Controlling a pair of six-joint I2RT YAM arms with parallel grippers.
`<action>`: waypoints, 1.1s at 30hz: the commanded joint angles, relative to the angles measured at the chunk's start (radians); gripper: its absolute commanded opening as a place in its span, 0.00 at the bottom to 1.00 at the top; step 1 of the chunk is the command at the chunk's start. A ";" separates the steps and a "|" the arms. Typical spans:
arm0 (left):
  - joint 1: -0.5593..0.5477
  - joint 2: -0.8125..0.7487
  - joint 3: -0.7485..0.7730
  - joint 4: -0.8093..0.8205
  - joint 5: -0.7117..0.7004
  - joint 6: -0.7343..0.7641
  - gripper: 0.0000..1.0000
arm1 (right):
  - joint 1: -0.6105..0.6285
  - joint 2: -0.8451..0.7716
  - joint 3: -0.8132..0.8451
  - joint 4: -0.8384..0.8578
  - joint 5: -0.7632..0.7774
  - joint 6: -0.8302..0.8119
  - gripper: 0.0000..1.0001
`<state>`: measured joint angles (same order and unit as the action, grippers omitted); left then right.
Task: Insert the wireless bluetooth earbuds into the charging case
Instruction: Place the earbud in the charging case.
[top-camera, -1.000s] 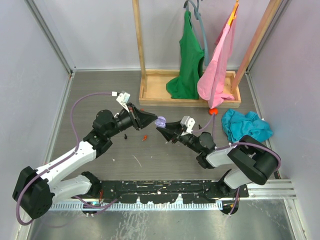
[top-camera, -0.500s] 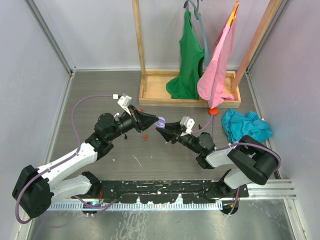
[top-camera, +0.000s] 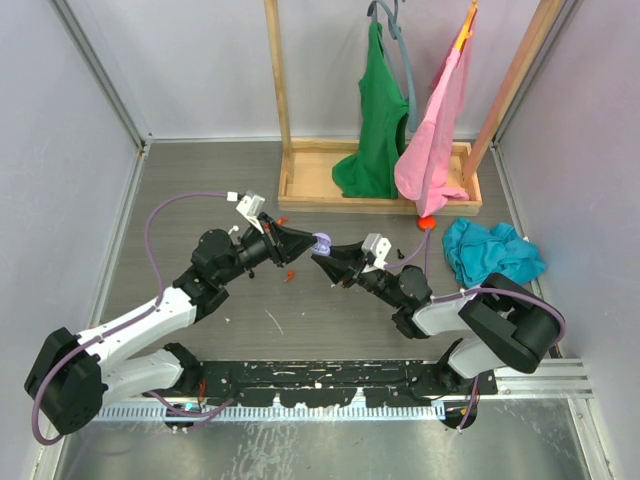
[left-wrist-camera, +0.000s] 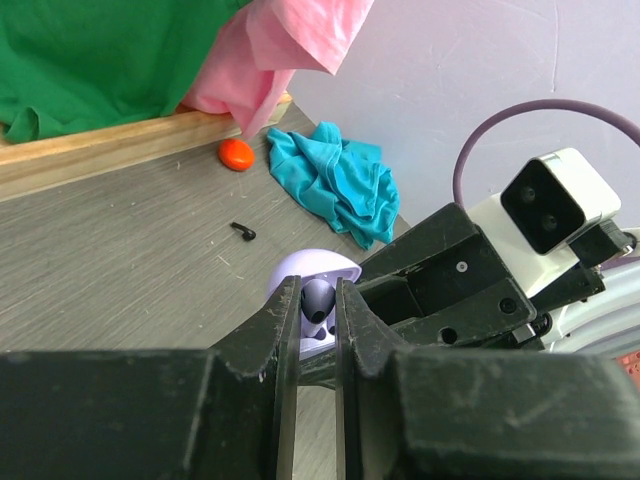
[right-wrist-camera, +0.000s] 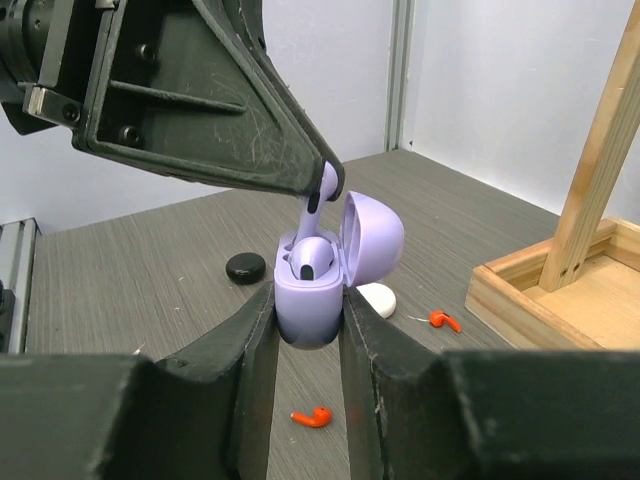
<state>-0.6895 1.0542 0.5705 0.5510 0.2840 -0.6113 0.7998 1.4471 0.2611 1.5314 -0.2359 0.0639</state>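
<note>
The left arm is sitting slightly lower than a second ago, while both jaws are keeping their meeting point above the surface. The right jaws are clenching the open lilac charging case, with a seated earbud inside. The left jaws are pinching a second earbud at its mouth. Red earbuds are lying below.

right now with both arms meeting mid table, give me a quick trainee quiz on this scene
1. What does the left gripper pinch?
2. The charging case sits in: A the left gripper, B the right gripper, C neither.
3. True or false: the case lid is shut.
Key: 1 an earbud; 2 B; 3 false, it stands open.
</note>
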 joint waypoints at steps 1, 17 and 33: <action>-0.012 0.002 -0.001 0.088 -0.020 0.024 0.08 | 0.007 -0.039 0.028 0.162 0.019 0.011 0.11; -0.028 -0.012 -0.026 0.082 -0.034 0.015 0.09 | 0.009 -0.057 0.027 0.163 0.029 0.009 0.11; -0.030 -0.014 -0.037 0.049 -0.055 0.012 0.16 | 0.010 -0.050 0.027 0.162 0.004 0.031 0.11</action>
<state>-0.7136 1.0531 0.5350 0.6010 0.2489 -0.6136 0.8032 1.4311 0.2611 1.5303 -0.2176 0.0830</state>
